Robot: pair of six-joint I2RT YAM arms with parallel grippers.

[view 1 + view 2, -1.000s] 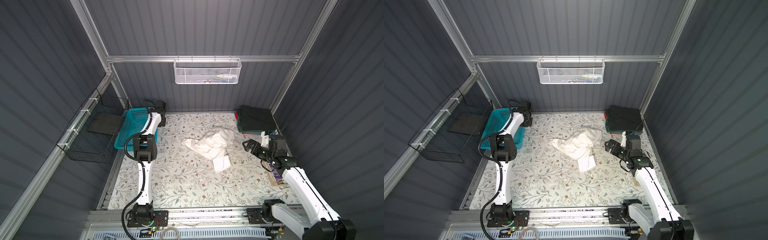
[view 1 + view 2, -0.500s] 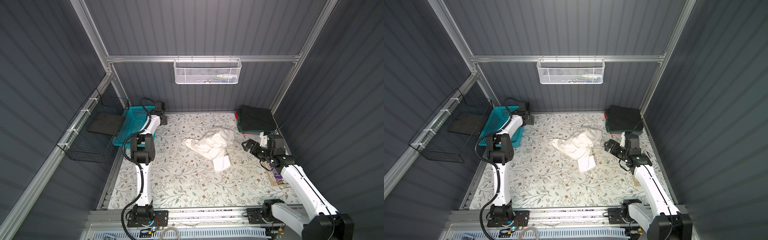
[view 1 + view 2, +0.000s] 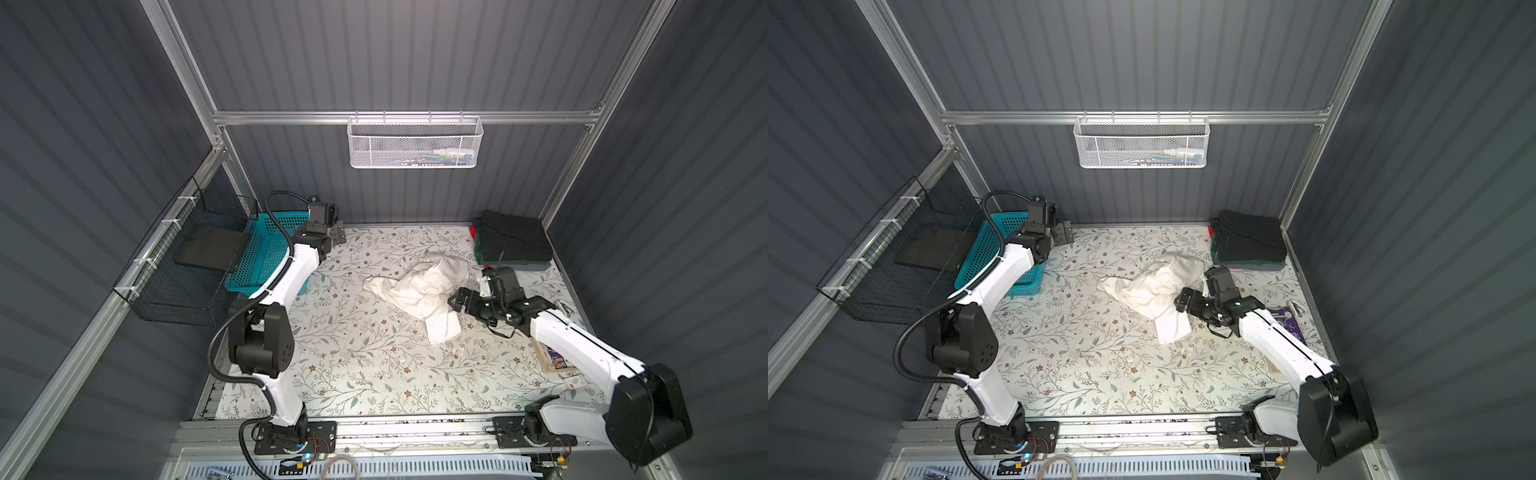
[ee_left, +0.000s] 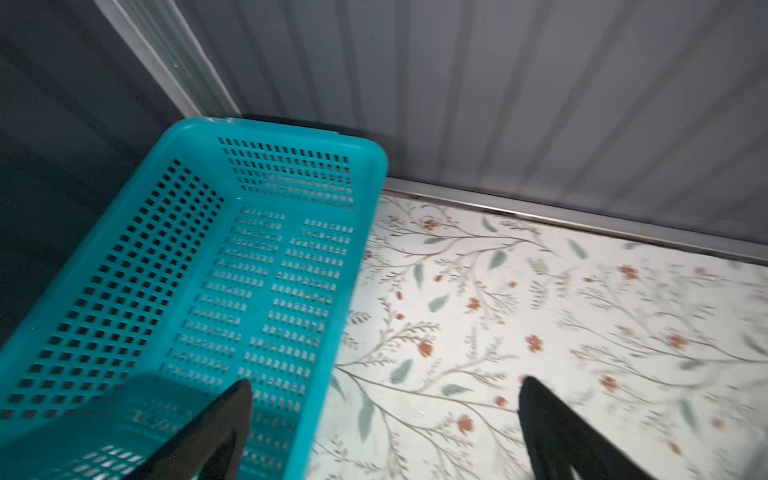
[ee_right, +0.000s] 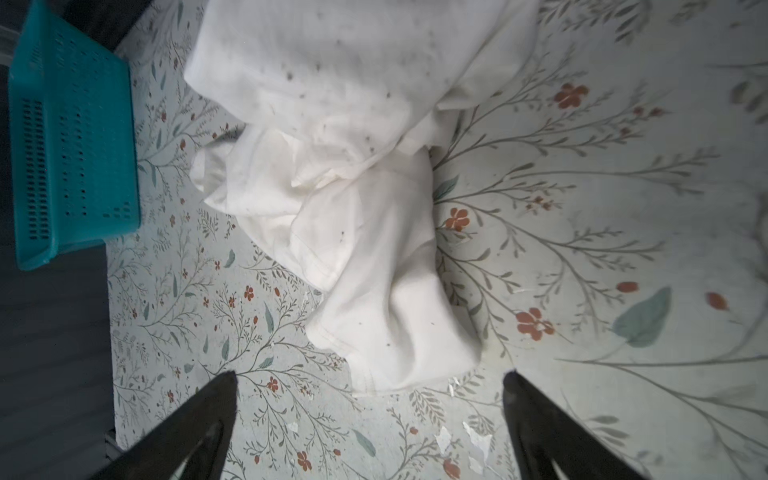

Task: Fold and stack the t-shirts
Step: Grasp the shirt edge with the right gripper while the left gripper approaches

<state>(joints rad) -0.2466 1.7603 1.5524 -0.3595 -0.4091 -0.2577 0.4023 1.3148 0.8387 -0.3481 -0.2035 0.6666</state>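
Note:
An off-white t-shirt [image 3: 419, 286] [image 3: 1158, 286] lies crumpled at the middle of the floral table. Its narrow lower part [image 5: 390, 324] reaches toward my right gripper [image 5: 370, 378]. That gripper [image 3: 457, 301] [image 3: 1183, 301] is open just beside the shirt's right edge, with only table covering between its fingers. A stack of folded dark t-shirts [image 3: 513, 243] [image 3: 1250, 241], black on green with a red edge, sits in the back right corner. My left gripper [image 3: 338, 232] [image 3: 1065, 232] [image 4: 384, 386] is open and empty at the back left, over the teal basket's rim.
The teal basket [image 3: 270, 249] [image 3: 992, 249] [image 4: 166, 270] [image 5: 70, 145] stands empty at the back left. A black wire basket [image 3: 187, 257] hangs on the left wall and a white mesh basket [image 3: 415, 143] on the back wall. A purple booklet [image 3: 1287, 324] lies at the right edge.
My left gripper has opened beside the teal basket and shifted slightly toward the table. My right gripper has moved left, closer to the off-white t-shirt, still open.

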